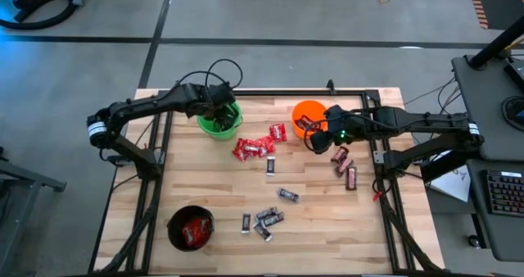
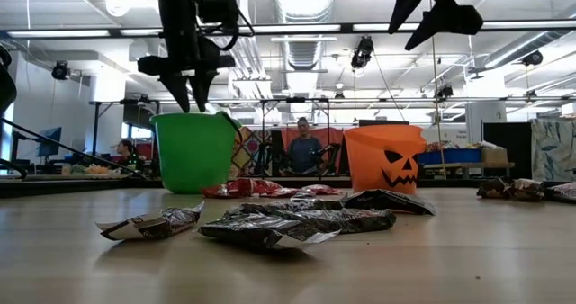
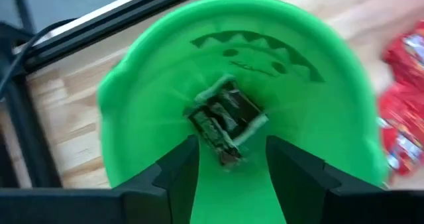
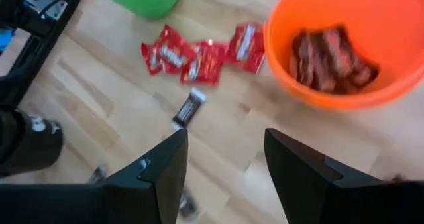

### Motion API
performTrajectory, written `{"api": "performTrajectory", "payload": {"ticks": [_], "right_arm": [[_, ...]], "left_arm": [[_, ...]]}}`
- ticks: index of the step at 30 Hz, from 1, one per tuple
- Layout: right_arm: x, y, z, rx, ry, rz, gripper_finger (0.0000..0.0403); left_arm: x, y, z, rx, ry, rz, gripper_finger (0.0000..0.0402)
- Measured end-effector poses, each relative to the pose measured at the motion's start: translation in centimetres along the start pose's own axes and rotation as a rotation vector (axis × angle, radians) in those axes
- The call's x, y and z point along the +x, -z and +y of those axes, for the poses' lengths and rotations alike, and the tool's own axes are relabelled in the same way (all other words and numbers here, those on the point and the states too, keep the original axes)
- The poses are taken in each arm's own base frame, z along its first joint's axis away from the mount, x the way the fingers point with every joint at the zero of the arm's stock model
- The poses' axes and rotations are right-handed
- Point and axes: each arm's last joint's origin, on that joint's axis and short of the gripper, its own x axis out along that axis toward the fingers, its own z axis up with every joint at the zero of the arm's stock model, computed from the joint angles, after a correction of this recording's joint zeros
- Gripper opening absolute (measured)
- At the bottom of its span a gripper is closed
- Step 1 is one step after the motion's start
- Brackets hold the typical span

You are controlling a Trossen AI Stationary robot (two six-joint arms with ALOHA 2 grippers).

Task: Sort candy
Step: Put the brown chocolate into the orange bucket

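Small black-silver foil-wrapped candy bars (image 3: 225, 118), two, crumpled, lying just beyond the spread left gripper (image 3: 228, 161) inside round green plastic bucket (image 3: 132, 98), one. Right gripper (image 4: 225, 161) hanging spread.

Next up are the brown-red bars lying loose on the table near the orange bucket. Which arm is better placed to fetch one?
Probably the right. Its open gripper hangs beside the orange bucket, and the loose brown-red bars lie just beyond it. The left gripper is across the table over the green bucket, jaws apart above two black-silver bars.
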Motion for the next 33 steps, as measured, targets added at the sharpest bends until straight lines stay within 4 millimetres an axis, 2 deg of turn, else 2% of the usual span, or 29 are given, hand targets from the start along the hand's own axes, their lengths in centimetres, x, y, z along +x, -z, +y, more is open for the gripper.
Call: {"api": "performTrajectory", "payload": {"ticks": [6,16,21,26,30,33], "right_arm": [[0.2,0.6,-0.3,0.098,0.011,0.126,0.0192],[1.5,2.4,-1.4,0.178,0.236,0.329,0.0192],[3.5,3.8,-2.8,0.184,0.346,0.378,0.0192],[6.1,6.1,-5.1,0.213,0.441,0.413,0.0192],[7.8,7.7,-7.0,0.222,0.521,0.419,0.0192],[8.9,8.6,-7.9,0.224,0.514,0.402,0.0192]], "left_arm": [[-2.3,-0.9,-1.0,0.105,0.103,-0.038,0.0162],[-9.9,-3.2,-2.6,0.266,0.269,-0.261,0.0162],[-13.1,-3.8,-2.3,0.304,0.270,-0.369,0.0162],[-14.7,-3.9,-1.2,0.292,0.203,-0.427,0.0162],[-15.2,-3.5,-0.3,0.278,0.149,-0.453,0.0162],[-15.3,-3.4,0.1,0.264,0.103,-0.478,0.0162]]}}
